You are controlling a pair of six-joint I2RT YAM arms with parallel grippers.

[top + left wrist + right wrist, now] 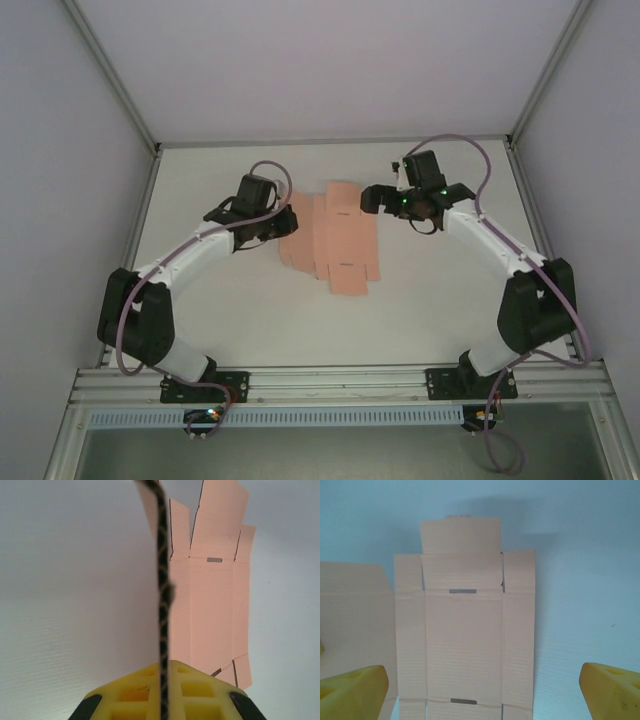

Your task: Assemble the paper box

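The paper box lies on your white table as an open salmon-pink die-cut sheet with its left panel lifted, near the middle and between the two arms. Your left gripper is at the sheet's left edge with its jaws pinched tight on a side flap, which stands edge-on between the yellow pads in the left wrist view. Your right gripper hangs over the sheet's right side, jaws spread wide and gripping nothing.
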